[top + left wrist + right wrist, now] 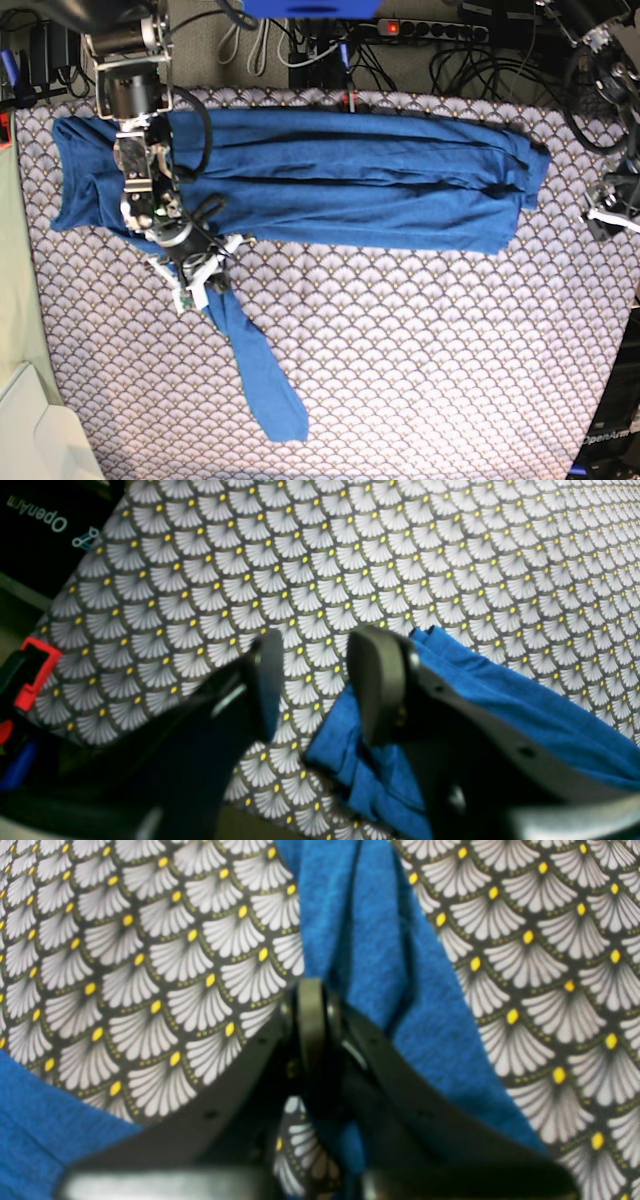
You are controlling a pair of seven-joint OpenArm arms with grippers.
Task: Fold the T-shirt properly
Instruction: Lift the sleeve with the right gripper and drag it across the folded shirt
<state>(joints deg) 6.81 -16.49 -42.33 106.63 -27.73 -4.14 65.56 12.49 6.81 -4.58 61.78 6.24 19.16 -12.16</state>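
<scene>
The blue T-shirt lies folded lengthwise across the far part of the patterned tablecloth. One long sleeve trails from its left part toward the near edge. My right gripper sits at the top of that sleeve. In the right wrist view its fingers are pressed together at the left edge of the sleeve, whose creases bunch toward them. My left gripper hangs open over bare cloth. The shirt's end lies under and behind its right finger, and nothing is between the jaws.
A power strip and cables run along the far side behind the table. A white object sits off the table's near left corner. A red clamp grips the table edge beside the left gripper. The left arm stands at the right edge.
</scene>
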